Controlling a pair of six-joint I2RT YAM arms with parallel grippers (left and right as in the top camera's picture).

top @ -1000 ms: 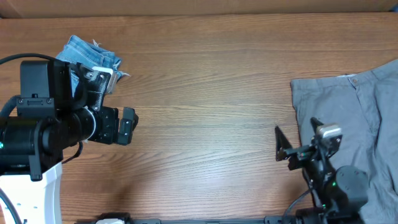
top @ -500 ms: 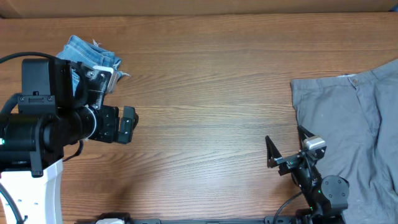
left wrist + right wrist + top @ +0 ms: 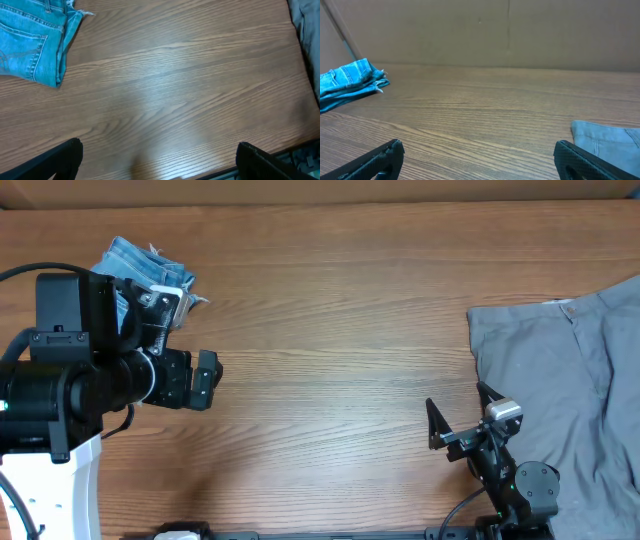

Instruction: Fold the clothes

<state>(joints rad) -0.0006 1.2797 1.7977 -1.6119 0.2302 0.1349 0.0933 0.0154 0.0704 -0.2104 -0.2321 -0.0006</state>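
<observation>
The left gripper (image 3: 207, 380), fingers apart, hovers near the jeans (image 3: 150, 268). The right gripper (image 3: 458, 415), fingers also apart, and the trousers (image 3: 560, 380) are well apart from the jeans.

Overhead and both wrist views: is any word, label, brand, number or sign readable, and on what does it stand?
None: no text can be read in any view.
The jeans show only stitching, no legible label.
The grey trousers and the table carry no print.
</observation>
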